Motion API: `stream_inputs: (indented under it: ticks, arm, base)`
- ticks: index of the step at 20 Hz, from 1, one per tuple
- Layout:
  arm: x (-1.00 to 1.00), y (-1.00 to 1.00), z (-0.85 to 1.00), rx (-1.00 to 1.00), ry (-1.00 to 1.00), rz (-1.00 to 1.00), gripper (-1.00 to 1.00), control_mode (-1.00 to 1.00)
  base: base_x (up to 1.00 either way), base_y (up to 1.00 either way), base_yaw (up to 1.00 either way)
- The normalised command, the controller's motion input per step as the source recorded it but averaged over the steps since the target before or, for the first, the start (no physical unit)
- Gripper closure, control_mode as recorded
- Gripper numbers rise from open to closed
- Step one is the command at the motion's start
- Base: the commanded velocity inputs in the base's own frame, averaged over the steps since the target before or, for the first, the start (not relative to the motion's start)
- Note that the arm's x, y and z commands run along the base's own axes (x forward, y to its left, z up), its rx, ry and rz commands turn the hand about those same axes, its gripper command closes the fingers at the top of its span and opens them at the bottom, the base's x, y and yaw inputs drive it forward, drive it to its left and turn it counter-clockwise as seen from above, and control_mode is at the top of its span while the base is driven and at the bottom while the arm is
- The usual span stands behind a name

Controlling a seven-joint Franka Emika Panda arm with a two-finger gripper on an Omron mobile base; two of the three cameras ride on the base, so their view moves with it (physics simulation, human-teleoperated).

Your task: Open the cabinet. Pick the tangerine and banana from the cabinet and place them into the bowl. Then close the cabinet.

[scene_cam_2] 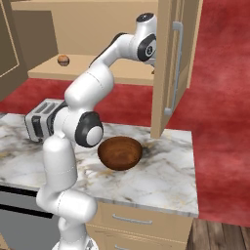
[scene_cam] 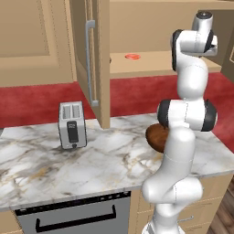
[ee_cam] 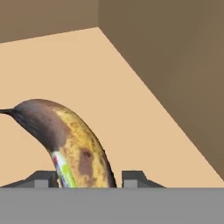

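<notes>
Straddling a brown-spotted, stickered banana (ee_cam: 76, 146), the jaws seem not yet closed on it.

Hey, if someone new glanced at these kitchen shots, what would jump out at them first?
Probably the white arm reaching up into the open cabinet, whose doors hang wide over the marble counter. In the hand view a brown-spotted banana lies in the space between the claw's fingertips on the cabinet shelf. Below, a dark reddish-brown bowl sits on the counter, and a small tangerine lies on the shelf.
</notes>
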Motion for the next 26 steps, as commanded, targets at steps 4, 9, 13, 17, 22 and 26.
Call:
stream_inputs:
  ticks: [4,9,13,17,22,26]
  arm:
    - [-0.02,-0.36,-1.0,0.0,-0.04,-0.09,1.0,-1.0]
    - [-0.26,-0.34,-1.0,0.0,-0.1,-0.12,1.0,-1.0]
    - [-0.45,-0.33,-1.0,0.0,-0.1,-0.14,1.0,-1.0]
    - [-0.51,-0.23,-0.98,-0.01,-0.13,-0.09,1.0,-1.0]
    - [-0.56,-0.06,-0.5,-0.09,-0.1,-0.01,1.0,-1.0]
    - [-0.56,0.0,-0.05,-0.17,-0.02,0.0,1.0,-1.0]
  base:
    - [0.0,0.0,0.0]
    - [0.0,0.0,0.0]
    - [0.0,0.0,0.0]
    - [0.0,0.0,0.0]
    - [0.0,0.0,0.0]
    - [0.0,0.0,0.0]
